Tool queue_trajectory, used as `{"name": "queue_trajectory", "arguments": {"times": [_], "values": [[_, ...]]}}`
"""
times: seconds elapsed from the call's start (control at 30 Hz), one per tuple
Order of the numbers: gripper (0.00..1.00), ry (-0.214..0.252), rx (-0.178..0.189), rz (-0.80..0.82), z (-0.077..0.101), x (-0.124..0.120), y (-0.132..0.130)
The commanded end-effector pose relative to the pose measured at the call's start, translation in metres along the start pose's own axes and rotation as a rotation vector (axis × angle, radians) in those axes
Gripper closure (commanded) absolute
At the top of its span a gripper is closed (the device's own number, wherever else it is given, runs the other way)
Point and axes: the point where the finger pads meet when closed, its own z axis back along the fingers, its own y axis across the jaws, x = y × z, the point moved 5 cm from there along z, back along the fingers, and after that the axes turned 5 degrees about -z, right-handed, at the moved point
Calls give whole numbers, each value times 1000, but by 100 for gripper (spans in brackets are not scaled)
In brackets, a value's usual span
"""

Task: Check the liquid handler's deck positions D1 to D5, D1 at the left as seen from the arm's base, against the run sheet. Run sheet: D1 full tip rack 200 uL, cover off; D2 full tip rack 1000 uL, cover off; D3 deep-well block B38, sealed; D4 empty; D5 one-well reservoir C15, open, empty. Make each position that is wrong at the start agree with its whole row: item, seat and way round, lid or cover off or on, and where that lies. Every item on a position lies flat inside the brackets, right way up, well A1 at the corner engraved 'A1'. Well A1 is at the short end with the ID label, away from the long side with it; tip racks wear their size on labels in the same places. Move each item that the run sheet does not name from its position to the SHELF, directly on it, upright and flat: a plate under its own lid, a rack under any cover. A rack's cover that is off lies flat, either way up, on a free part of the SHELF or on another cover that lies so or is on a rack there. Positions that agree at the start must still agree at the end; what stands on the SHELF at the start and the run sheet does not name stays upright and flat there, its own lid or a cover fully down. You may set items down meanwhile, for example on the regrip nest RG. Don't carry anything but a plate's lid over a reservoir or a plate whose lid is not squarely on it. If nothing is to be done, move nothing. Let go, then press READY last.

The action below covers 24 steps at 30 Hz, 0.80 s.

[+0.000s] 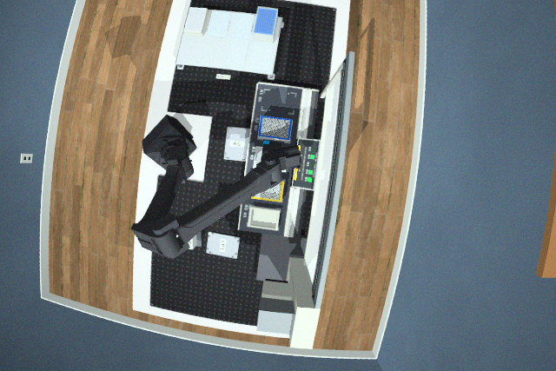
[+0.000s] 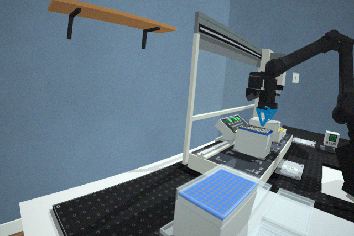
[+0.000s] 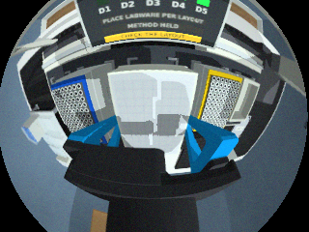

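My gripper [image 2: 265, 114] is shut on a white deep-well block [image 3: 157, 110] with a pale sealed top, gripping its long sides. It holds the block low over the middle deck position, between a blue-framed tip rack [image 1: 274, 128] on one side and a yellow-framed tip rack [image 1: 271, 191] on the other. Both racks have their covers off. In the wrist view the blue rack [image 3: 70, 104] is at the left and the yellow rack [image 3: 222, 97] at the right. I cannot tell whether the block touches the deck. An open one-well reservoir [image 1: 265, 217] sits at one end of the deck. The position at the other end [image 1: 277, 96] shows bare brackets.
The SHELF platform [image 1: 224, 41] holds a covered blue rack [image 2: 218, 192], clear covers [image 2: 287, 209] and a white item [image 1: 195, 21]. The RG nest [image 1: 238, 140] lies beside the deck and another nest [image 1: 219, 242] lies near the elbow. The READY button [image 2: 331, 138] and the gantry frame [image 2: 225, 39] stand close by.
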Motion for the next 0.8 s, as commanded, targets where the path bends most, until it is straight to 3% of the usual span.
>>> {"name": "queue_trajectory", "arguments": {"times": [0.0,0.2,0.23,0.33,0.77], "values": [[100,-20,5,-9,-4,11,-2],[100,-11,2,-4,-13,6,-2],[100,-44,13,-25,-4,20,-4],[100,-11,2,-3,-20,6,-2],[100,-11,2,-3,-38,6,-2]]}}
